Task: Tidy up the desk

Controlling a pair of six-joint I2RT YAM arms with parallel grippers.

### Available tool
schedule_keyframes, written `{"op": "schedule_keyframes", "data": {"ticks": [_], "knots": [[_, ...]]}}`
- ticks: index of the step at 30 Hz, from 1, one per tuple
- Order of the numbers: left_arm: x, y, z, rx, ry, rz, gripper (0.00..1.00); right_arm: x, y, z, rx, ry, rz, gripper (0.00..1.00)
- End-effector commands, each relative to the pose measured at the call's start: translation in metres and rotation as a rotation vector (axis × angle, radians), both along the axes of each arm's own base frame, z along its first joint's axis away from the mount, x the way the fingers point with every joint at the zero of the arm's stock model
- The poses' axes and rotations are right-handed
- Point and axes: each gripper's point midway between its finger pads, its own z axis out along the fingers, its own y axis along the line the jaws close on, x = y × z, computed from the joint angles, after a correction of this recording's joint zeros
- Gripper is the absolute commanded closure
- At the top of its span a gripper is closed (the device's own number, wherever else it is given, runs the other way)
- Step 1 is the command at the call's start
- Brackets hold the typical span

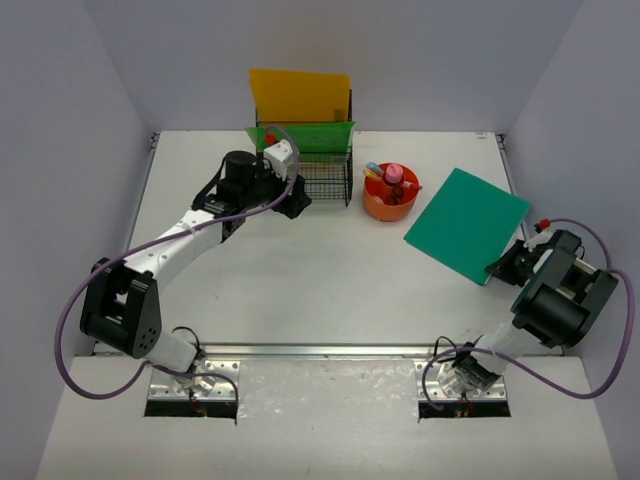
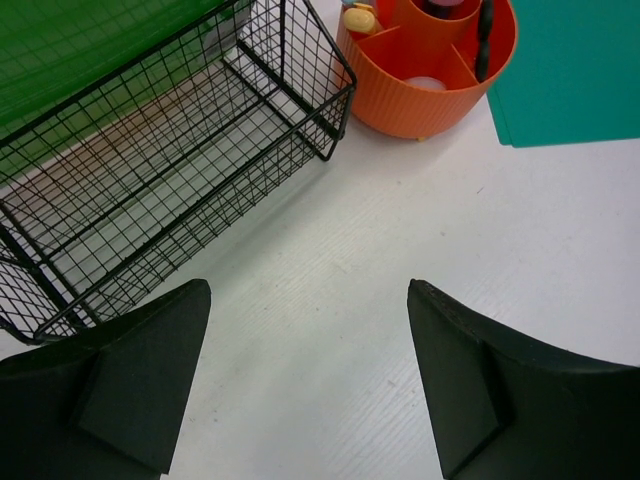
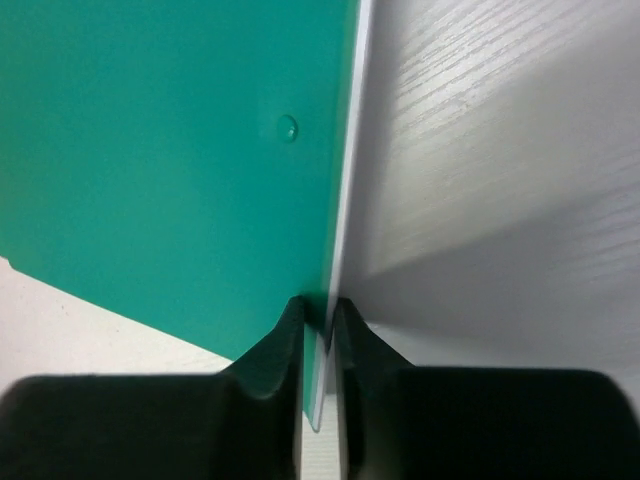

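Note:
The white desk (image 1: 300, 290) fills the top view. A teal folder (image 1: 468, 224) lies at its right side, raised at the near corner. My right gripper (image 1: 503, 266) is shut on that corner; in the right wrist view the folder's thin edge (image 3: 335, 250) runs between the two closed fingers of the gripper (image 3: 320, 305). My left gripper (image 1: 297, 203) hovers just in front of the black wire-mesh rack (image 1: 325, 175). In the left wrist view this gripper (image 2: 308, 287) stands open over bare desk (image 2: 330, 330), nothing between its fingers.
The rack (image 2: 150, 180) holds a green folder (image 1: 302, 137) and a yellow folder (image 1: 298, 95) upright at the back. A round orange compartment tray (image 1: 390, 195) with pens and small items stands between rack and teal folder. A silver rail (image 1: 320, 350) edges the near side.

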Motion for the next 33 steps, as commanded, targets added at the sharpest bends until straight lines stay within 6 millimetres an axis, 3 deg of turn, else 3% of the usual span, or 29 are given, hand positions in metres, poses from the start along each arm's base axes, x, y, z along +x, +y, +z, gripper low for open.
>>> {"op": "schedule_keyframes", "data": {"ticks": [1,5,8,15,20,25,33], "knots": [[0.010,-0.003,0.030,-0.021,-0.076,-0.001,0.22,-0.016,0.003,-0.020,0.057,0.123,-0.026,0.96],[0.006,0.000,0.026,0.003,-0.063,-0.007,0.22,-0.026,0.008,-0.019,0.035,0.140,0.015,1.00],[0.003,0.000,0.023,0.012,-0.057,-0.018,0.22,-0.025,0.016,-0.005,0.063,0.092,0.062,1.00],[0.000,-0.006,0.017,0.013,-0.030,-0.058,0.24,-0.052,0.035,0.008,0.024,0.107,0.267,1.00],[-0.005,-0.016,0.014,0.005,-0.014,-0.084,0.25,-0.071,0.062,0.024,0.076,0.090,0.435,1.00],[-0.021,-0.032,0.002,-0.045,0.079,-0.124,0.25,-0.085,0.087,0.035,0.216,0.100,0.572,1.00],[-0.060,-0.058,-0.034,-0.092,0.261,-0.178,0.26,-0.106,0.099,0.044,0.293,0.124,0.729,1.00]]}}
